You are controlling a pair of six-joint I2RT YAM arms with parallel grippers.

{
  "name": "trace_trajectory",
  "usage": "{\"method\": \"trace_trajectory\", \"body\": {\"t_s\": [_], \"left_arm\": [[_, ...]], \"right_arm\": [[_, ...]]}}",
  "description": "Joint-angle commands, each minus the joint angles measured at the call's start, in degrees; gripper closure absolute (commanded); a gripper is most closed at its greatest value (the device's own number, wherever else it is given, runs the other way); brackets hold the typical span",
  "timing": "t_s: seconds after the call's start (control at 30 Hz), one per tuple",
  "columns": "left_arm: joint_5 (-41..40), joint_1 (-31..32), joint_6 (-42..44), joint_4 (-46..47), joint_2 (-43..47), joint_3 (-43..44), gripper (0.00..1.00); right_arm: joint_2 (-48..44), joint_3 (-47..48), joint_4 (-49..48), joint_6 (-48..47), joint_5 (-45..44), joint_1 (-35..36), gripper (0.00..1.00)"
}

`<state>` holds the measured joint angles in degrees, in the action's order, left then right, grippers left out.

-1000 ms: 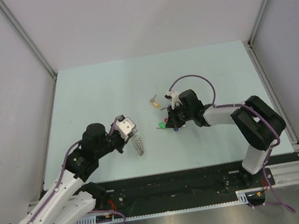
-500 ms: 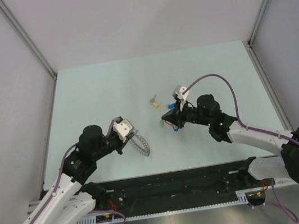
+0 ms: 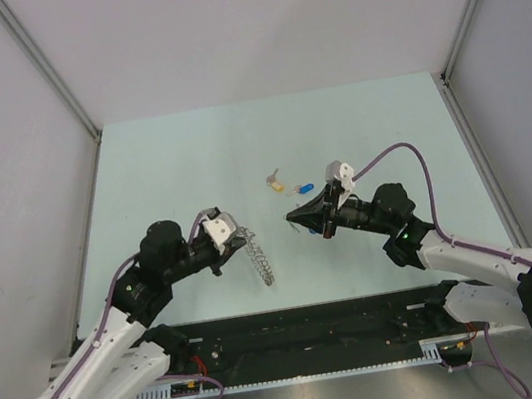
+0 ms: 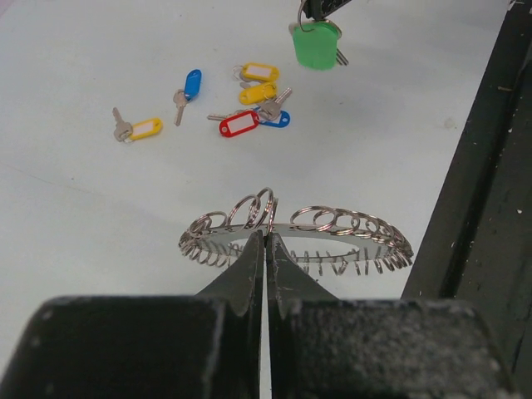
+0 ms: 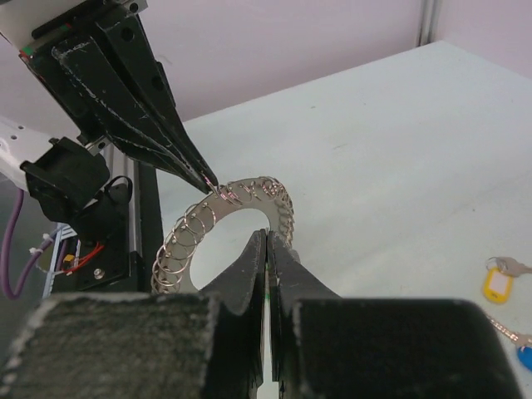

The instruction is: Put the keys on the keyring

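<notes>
Presently the left gripper (image 4: 266,247) has its jaws fully closed, pinching the near edge of the keyring (image 4: 320,226), whose linked silver loops fan out to either side of the tips. Seen from above, the keyring hangs from that gripper toward the near edge of the pale green table (image 3: 189,161); whether its lower end touches the surface cannot be told. The right gripper (image 5: 267,248) is likewise closed, and the left wrist view shows a green-tagged key (image 4: 317,43) dangling from its dark tip, clear of the table. Both grippers point at each other across the middle of the table, near but apart, with the green-tagged key beyond the keyring and not touching it. From the right wrist camera the keyring stands on edge, its opening turned toward the right gripper, the left gripper's tips at its upper rim. Other keys lie loose on the table past the keyring: a red-tagged key (image 4: 238,124) just beside a blue-tagged key (image 4: 276,120), a pair of yellow-tagged keys (image 4: 256,93) close behind them, a second blue-tagged key (image 4: 191,83) to their left, and a lone yellow-tagged key (image 4: 143,128) further left, apart from the rest
</notes>
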<state>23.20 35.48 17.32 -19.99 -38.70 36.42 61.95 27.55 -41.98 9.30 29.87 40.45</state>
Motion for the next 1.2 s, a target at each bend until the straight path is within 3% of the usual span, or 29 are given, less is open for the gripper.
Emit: {"method": "trace_trajectory", "body": {"t_s": [0.0, 0.27, 0.53, 0.97, 1.17], "left_arm": [[0.6, -0.2, -1.5, 3.1, 0.7, 3.0, 1.00], [-7.6, -0.2, -1.9, 3.0, 3.6, 1.3, 1.00], [-14.7, -0.2, -2.8, 3.1, 4.9, 0.9, 1.00], [-17.6, -0.2, -3.3, 3.2, 6.6, 0.4, 1.00], [-17.2, -0.2, -3.3, 3.4, 6.9, 0.3, 1.00]], "right_arm": [[-0.5, -0.3, -0.8, 1.2, -0.5, 0.0, 1.00], [-2.3, -0.1, 17.2, 1.0, -9.0, -0.3, 1.00], [-2.6, 3.5, 41.1, 3.1, -19.1, -0.1, 1.00], [13.4, 12.2, 30.6, -1.8, -19.1, 0.9, 1.00], [18.9, 12.1, 35.9, -2.4, -19.0, 1.7, 1.00]]}}
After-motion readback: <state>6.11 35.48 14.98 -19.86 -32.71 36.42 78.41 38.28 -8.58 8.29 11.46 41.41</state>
